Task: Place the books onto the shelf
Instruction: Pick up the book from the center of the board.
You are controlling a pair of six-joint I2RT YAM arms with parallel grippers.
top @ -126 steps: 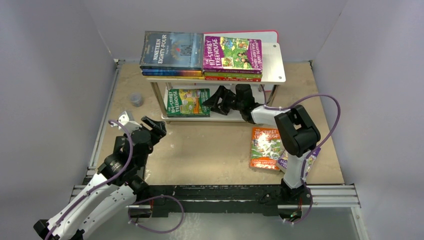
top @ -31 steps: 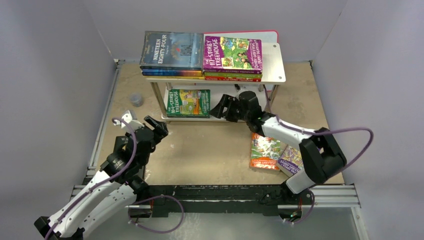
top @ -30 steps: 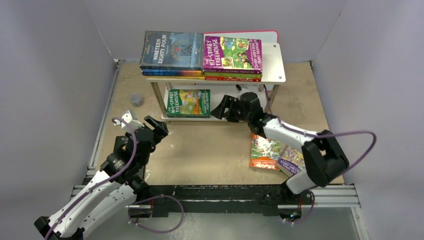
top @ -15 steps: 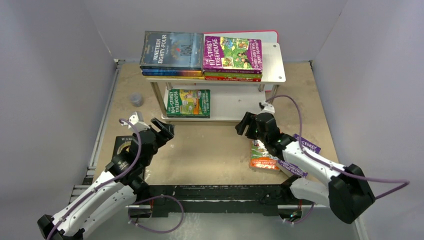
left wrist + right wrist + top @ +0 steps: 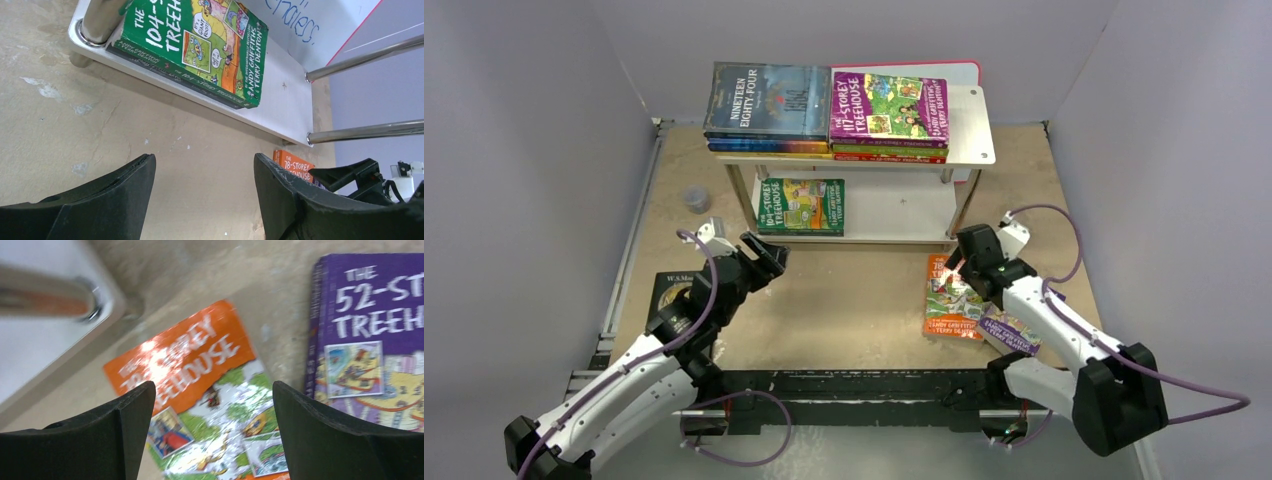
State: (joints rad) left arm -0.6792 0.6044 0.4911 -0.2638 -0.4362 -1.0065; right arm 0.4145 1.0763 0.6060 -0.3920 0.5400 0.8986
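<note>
Hovering seemingly over the orange book (image 5: 186, 359), right tool (image 5: 212, 395) gapes empty; left tool (image 5: 203, 165) likewise.

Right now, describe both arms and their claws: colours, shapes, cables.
Both arms match. The left arm and right arm have white tubular links joined by bulky black joint housings. A purple cable loops loosely along each, outside the casing. The left claw and right claw are matte black, each with two broad, wedge-shaped fingers curving inward at the tips. No readable markings show.
</note>
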